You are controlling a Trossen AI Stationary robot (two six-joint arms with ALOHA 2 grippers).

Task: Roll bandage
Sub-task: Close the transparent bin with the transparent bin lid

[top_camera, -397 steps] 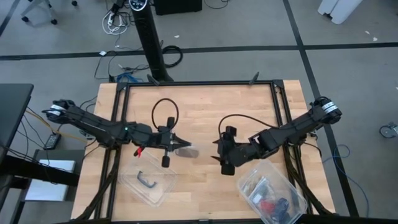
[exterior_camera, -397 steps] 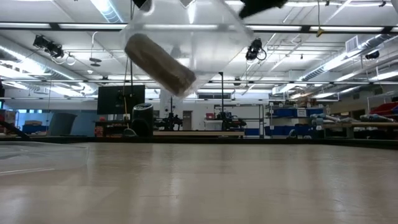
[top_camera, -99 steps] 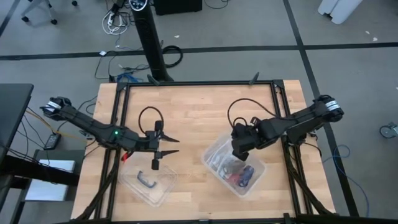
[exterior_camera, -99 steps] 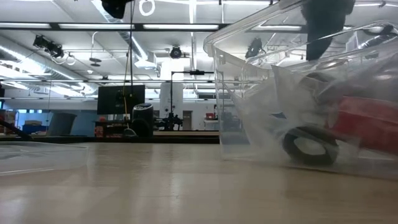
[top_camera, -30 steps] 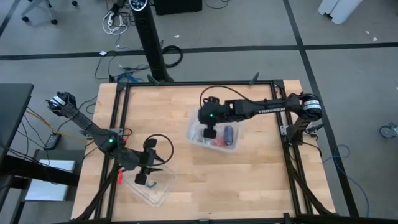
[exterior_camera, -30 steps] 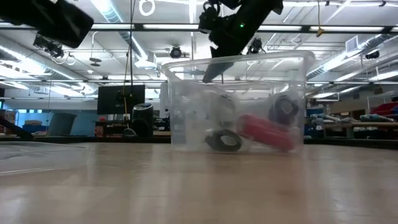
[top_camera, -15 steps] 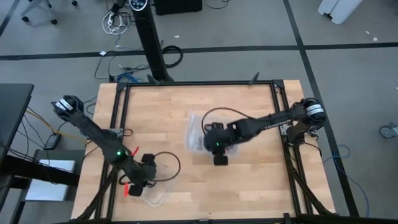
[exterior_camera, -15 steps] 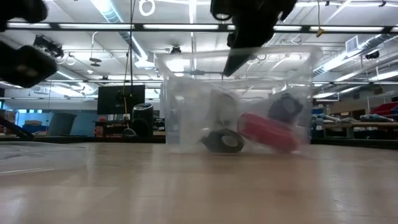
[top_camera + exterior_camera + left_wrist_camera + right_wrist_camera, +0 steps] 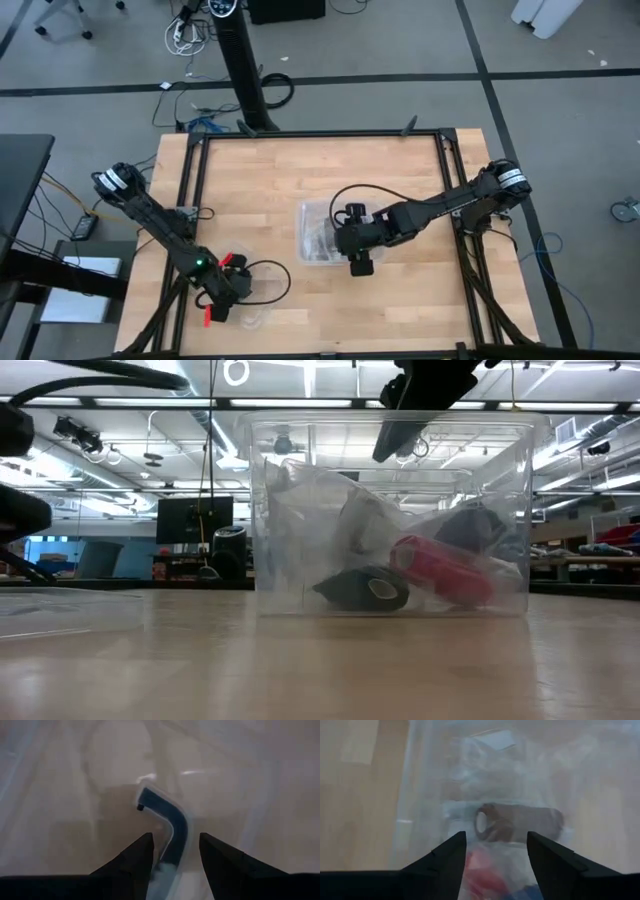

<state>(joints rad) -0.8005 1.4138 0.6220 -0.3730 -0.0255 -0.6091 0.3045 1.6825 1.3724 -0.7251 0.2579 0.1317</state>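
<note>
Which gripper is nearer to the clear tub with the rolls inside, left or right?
Right. The right gripper is open directly above the clear tub at mid-table, where the brown bandage roll lies. The left gripper is far off, over the lid near the front edge.

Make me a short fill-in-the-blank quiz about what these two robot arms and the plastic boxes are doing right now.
1. The brown bandage lies rolled up inside the clear ____.
2. The right hand hangs over the tub with its fingers ____.
3. The left hand points at a black ____ on a clear lid.
4. Low in the tub, beside a black roll, lies a ____ one.

Missing words: tub; open; handle; red
</note>
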